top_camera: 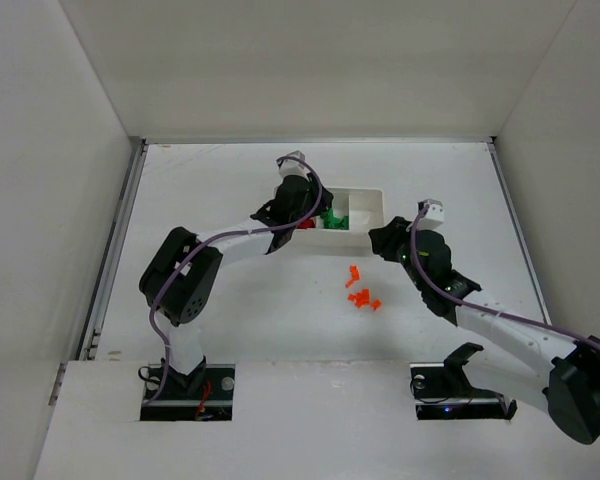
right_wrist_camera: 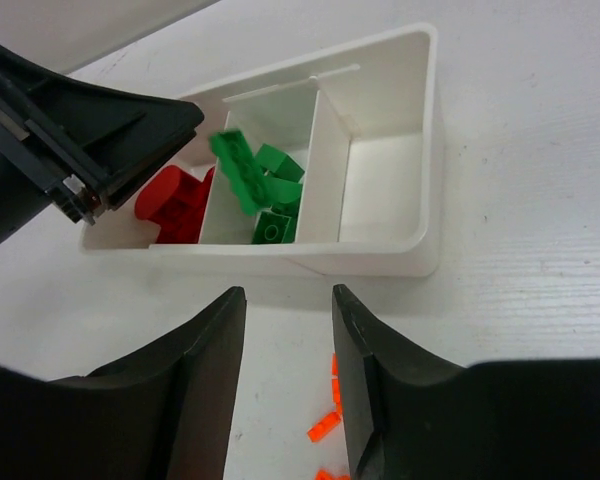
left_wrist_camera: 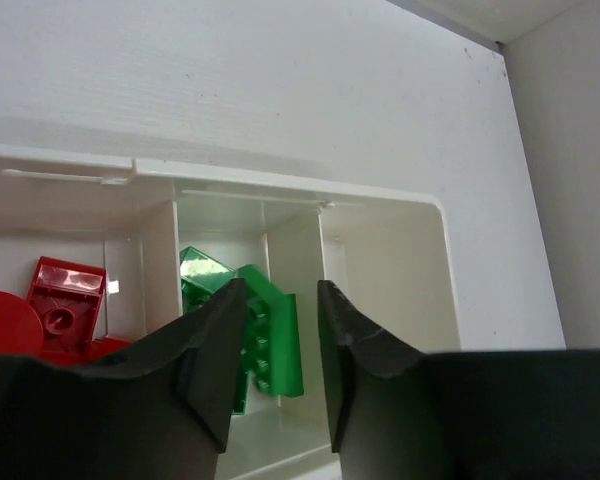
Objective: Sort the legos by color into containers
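Legos (top_camera: 361, 294) not yet sorted are the tiny orange ones, scattered on the table (top_camera: 230, 320) just in front of the tray (right_wrist_camera: 420, 150). Its right compartment has nothing in it, while red bricks (right_wrist_camera: 175, 200) lie in the left one and green bricks (right_wrist_camera: 275, 195) in the middle one. The orange pieces look very light, hard and smooth, so I think they can slip or jump from the pads; better to pinch one across its flat sides, low and centred. The right gripper (right_wrist_camera: 288, 310) hovers over them, jaws moderately apart, holding nothing. The left gripper (left_wrist_camera: 280, 310) hangs above the middle compartment, jaws parted a little, with a tilted green brick (right_wrist_camera: 238, 168) just under them, seemingly not clamped.
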You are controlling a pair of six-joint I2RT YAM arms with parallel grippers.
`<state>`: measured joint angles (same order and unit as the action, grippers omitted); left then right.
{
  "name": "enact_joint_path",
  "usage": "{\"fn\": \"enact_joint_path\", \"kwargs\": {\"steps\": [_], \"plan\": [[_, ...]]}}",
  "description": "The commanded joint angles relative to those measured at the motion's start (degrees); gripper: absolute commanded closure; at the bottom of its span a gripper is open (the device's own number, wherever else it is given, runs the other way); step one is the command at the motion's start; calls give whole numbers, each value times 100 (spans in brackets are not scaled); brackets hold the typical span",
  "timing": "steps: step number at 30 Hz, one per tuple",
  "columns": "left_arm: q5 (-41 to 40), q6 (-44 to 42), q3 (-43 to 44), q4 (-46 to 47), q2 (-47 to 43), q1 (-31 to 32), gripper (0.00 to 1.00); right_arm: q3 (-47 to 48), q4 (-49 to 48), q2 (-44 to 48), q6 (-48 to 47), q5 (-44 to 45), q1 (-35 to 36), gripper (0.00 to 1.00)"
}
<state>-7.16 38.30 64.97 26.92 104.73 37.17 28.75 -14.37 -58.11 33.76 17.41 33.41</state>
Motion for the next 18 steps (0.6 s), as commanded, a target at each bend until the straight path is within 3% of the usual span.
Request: {"fn": "enact_joint_path", "kwargs": {"steps": [1, 5, 6, 11, 14, 18], "plan": [[-154, -306, 236, 42, -154, 40, 63, 104, -13, -60, -185, 280, 91, 53], [-207, -429, 60, 7, -470, 75, 53, 183, 92, -271, -212, 447, 205, 53], [-224, -464, -36, -2, -593, 110, 53, 183, 127, -306, -212, 491, 231, 57], [-242, -596, -852, 50, -1374, 488, 66, 87, 662, -324, -19, 851, 582, 77], [-356, -640, -1511, 112, -1858, 804, 68, 86, 935, -534, 17, 835, 811, 73], [-497, -544, -2364, 165, -2421, 1086, 69, 209, 980, -1052, 52, 712, 1049, 54]]}}
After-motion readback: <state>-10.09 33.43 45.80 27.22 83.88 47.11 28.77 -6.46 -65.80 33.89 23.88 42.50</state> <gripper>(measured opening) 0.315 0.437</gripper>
